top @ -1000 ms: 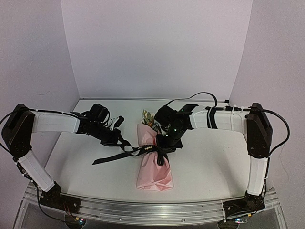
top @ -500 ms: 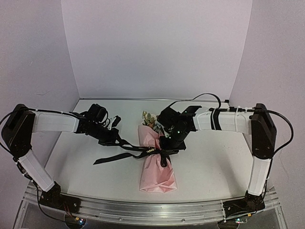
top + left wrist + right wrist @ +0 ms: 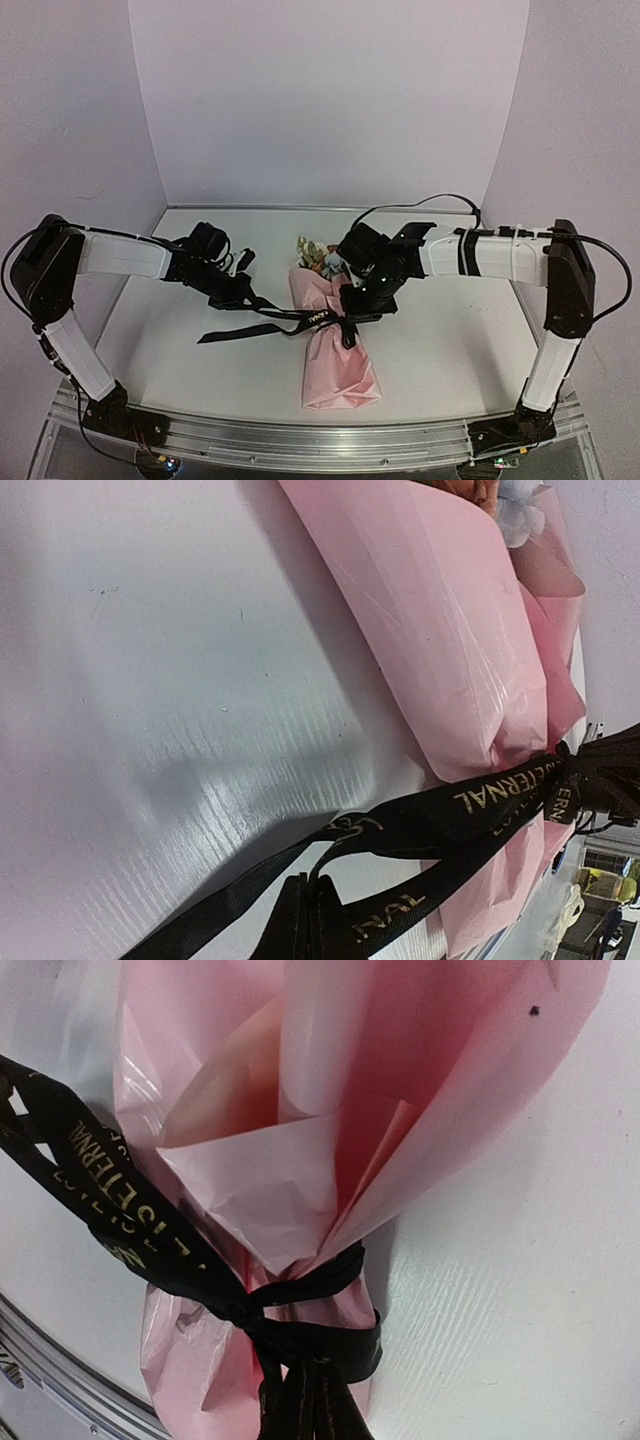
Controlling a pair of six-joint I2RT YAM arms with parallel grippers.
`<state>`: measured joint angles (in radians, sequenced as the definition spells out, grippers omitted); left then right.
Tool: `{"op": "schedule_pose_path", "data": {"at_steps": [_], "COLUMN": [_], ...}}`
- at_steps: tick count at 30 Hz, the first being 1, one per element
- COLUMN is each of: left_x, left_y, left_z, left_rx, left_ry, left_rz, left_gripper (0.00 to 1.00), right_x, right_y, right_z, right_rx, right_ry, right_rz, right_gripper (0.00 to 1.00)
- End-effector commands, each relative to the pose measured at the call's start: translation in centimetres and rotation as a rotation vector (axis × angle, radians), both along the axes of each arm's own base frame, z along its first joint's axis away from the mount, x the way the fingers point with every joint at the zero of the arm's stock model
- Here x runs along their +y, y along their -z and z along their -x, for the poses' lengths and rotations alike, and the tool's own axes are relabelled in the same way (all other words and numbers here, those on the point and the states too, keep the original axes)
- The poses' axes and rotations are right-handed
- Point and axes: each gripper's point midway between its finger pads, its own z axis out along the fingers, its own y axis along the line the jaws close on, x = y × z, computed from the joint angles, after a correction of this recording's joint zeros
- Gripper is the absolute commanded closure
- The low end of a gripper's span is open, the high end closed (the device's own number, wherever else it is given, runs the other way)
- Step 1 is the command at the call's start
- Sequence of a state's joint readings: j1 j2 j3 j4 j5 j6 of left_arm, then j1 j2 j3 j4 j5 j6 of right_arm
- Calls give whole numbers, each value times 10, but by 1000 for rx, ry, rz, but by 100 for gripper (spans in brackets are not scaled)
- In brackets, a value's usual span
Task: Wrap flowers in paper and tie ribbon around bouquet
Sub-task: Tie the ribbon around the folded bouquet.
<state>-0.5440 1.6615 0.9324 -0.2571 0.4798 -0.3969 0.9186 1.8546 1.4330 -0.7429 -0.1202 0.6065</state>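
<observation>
The bouquet lies on the white table, its pink paper (image 3: 335, 360) fanned toward the front edge and the flowers (image 3: 318, 252) poking out at the far end. The black ribbon (image 3: 270, 318) with gold lettering circles its narrow waist and is knotted there (image 3: 245, 1310). My left gripper (image 3: 243, 297) is shut on a strand of ribbon (image 3: 480, 800) left of the bouquet, its fingertips (image 3: 308, 895) pinched on it. My right gripper (image 3: 358, 312) is shut on the ribbon's other strand (image 3: 330, 1345), right against the paper (image 3: 290, 1160) at the knot.
A loose ribbon tail (image 3: 215, 335) trails on the table to the left of the bouquet. Pale purple walls close in the back and both sides. A metal rail (image 3: 320, 440) runs along the front edge.
The right arm has stretched out to the right, dragging the bouquet's waist with it. The paper's wide end has swung right and nearer the front edge. The ribbon looks tauter.
</observation>
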Motion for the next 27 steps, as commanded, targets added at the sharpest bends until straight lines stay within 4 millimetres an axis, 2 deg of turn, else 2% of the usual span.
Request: {"op": "schedule_pose_path", "data": {"at_steps": [1,8,13,18,22,27], "left_x": [14,17,14,11,10,9], "left_y": [13,19,15,9,6,2], "left_z": [-6,-5,-5,-4,-4,-3], "left_rx": [21,41,34,27,22,16], "left_ry": [-51,-59,-46,-32,-26,-20], "left_rz": [-30,-26,-8,11,18,26], "left_gripper": [100,100,100,100,100,100], "right_x": [-32,-45,-9,24,37,41], "right_y": [-13,-11,-16,-21,-16,-7], "right_z": [-1,2,12,22,26,23], "right_rx": [-72,-88,-4,28,57,69], "right_ry": [32,32,-21,-50,-45,-37], "right_rz": [89,120,-11,-96,-116,-104], "right_gripper": [100,100,100,93,90,89]}}
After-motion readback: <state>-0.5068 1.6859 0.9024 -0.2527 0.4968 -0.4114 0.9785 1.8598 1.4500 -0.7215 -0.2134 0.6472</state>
